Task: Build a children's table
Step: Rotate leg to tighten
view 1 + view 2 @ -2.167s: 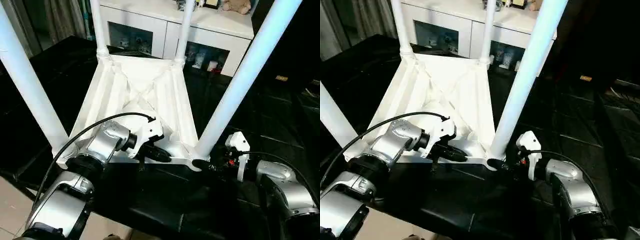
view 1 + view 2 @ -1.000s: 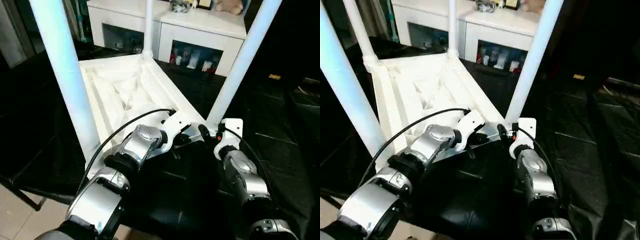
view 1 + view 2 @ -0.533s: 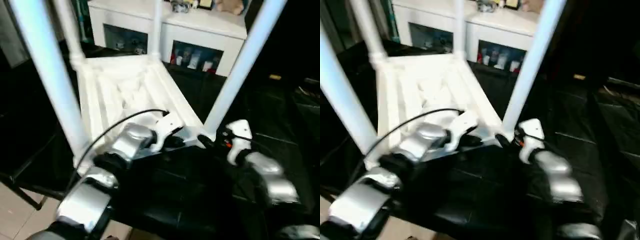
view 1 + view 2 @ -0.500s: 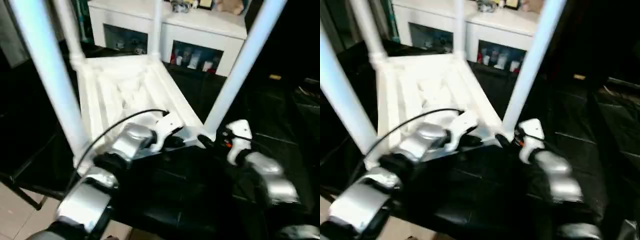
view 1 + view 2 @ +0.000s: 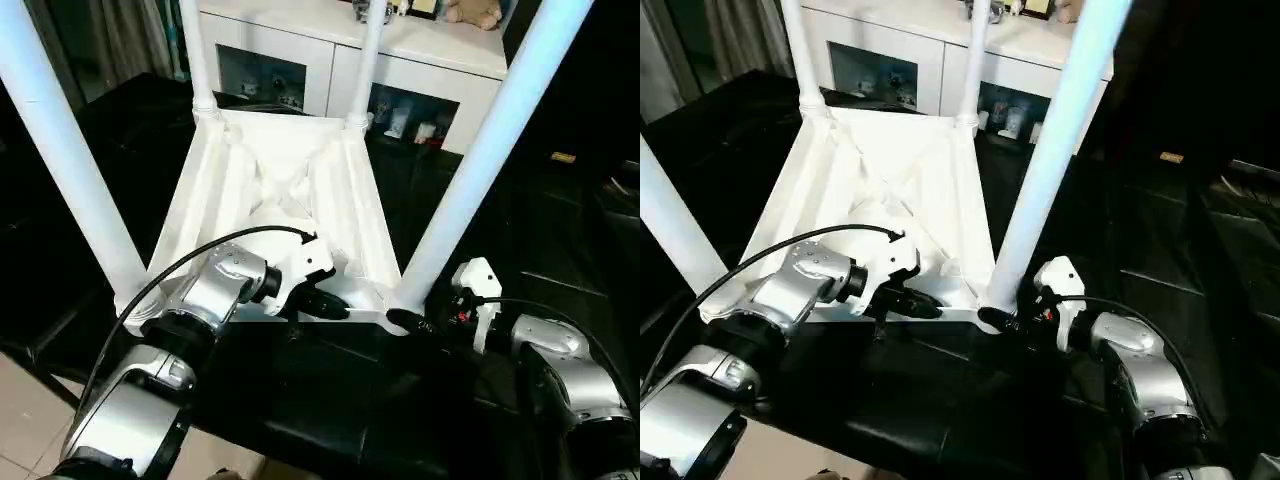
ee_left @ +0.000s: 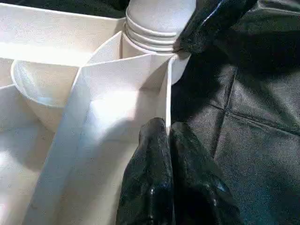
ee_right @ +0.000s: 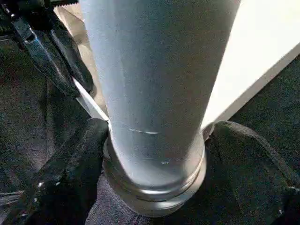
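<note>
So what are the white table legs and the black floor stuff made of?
The legs look like smooth, slightly glossy white plastic tubes, with moulded rings at the base. The black surface under the table looks like soft leather or vinyl: it wrinkles, shines and shows stitched seams. I can't be certain of either.

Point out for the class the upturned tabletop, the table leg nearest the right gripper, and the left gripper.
tabletop [image 5: 345,215], left eye view, on its ribbed underside.
table leg [image 5: 480,165], left eye view, midway up the tube.
left gripper [image 6: 168,136], left wrist view, between the fingertips pinching the tabletop's edge wall.
</note>
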Robot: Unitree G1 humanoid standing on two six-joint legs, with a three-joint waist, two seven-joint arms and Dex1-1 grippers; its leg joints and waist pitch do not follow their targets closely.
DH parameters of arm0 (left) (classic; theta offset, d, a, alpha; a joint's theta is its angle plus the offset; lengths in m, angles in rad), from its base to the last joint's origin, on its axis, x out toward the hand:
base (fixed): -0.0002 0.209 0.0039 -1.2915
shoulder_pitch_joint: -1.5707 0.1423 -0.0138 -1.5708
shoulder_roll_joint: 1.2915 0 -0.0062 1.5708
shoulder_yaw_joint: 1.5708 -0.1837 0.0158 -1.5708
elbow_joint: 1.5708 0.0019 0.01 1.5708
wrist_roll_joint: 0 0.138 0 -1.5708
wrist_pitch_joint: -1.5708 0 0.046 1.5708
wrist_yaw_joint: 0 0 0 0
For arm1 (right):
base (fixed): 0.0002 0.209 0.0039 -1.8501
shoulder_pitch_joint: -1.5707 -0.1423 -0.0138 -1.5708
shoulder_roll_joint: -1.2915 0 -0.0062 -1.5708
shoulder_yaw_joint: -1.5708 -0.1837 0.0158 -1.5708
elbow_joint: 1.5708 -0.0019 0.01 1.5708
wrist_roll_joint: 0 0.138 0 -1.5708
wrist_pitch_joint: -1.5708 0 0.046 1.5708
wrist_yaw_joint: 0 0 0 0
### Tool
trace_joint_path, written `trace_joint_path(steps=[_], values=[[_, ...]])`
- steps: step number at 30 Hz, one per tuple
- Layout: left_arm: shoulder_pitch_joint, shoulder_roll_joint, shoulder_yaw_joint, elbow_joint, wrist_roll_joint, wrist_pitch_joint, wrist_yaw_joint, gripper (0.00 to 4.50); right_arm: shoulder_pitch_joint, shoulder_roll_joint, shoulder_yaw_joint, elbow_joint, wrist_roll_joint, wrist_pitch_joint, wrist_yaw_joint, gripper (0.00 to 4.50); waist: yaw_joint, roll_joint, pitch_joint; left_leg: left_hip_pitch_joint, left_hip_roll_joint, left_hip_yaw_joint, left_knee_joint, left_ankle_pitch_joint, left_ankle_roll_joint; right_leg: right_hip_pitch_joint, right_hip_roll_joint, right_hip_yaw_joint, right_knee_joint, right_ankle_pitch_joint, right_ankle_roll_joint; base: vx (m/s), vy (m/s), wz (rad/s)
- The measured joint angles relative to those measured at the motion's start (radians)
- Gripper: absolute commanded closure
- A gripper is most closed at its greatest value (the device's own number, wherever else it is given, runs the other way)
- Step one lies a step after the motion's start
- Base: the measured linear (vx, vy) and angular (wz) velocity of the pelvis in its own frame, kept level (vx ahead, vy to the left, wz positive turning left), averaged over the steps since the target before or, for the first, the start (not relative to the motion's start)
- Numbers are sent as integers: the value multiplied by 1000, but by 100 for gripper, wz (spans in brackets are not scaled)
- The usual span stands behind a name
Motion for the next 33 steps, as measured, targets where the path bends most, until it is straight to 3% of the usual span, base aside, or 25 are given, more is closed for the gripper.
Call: trace_joint_path(steps=[10,19,22,29,33], values=[[7,3,0,-20,0,18,-5,450,0,7,0,0,22,20,27,175,0,-1,1,0,0,0,0,0,0,0,0,0,0,0,0,0,0,0],[8,-1,8,-19,1,33,4,450,1,29,-16,12,26,21,3,185,-2,-1,1,1,0,0,0,0,0,0,0,0,1,0,0,0,0,0],[-5,-31,19,8,6,44,74,450,-4,76,-46,52,20,-4,-95,185,-6,-2,0,2,0,0,2,0,0,1,0,1,3,0,-1,0,0,0],[-84,-179,57,153,23,87,374,450,-89,213,-109,160,-25,-24,-519,186,-28,-3,0,3,-1,0,4,0,0,1,0,1,2,-2,3,0,0,0],[-104,-226,59,189,29,87,469,450,-117,254,-132,185,-42,-28,-647,186,-28,-2,-1,2,-1,-1,4,0,0,1,0,1,2,-1,1,0,0,0]])
